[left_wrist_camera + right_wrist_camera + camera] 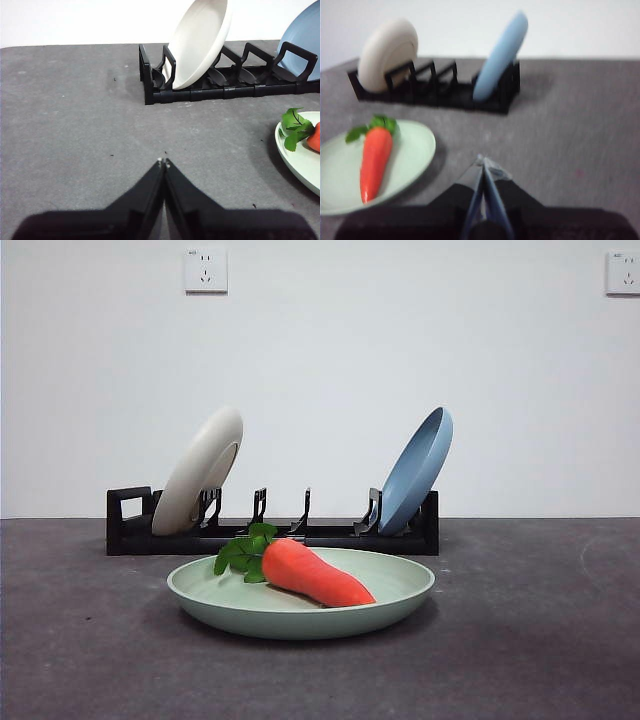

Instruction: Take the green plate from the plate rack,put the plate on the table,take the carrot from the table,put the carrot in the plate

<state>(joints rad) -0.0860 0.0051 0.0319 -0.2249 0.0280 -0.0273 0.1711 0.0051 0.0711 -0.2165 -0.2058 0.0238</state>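
Open table (540, 640) at 3 and 9 o'clock of green plate (300, 605); carrot (315, 575) lying in it, clear from above. Plate rack (270, 530) close behind at 12, cream-white plate (198, 472) and light blue plate (417, 470) leaning at its ends, middle slots free

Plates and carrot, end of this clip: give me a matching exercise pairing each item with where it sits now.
1. green plate
2. carrot
3. cream-white plate
4. light blue plate

A. leaning in the plate rack at its loop end
B. flat on the table
C. lying in the green plate
D. leaning at the rack's other end

Pairs: 1-B, 2-C, 3-A, 4-D
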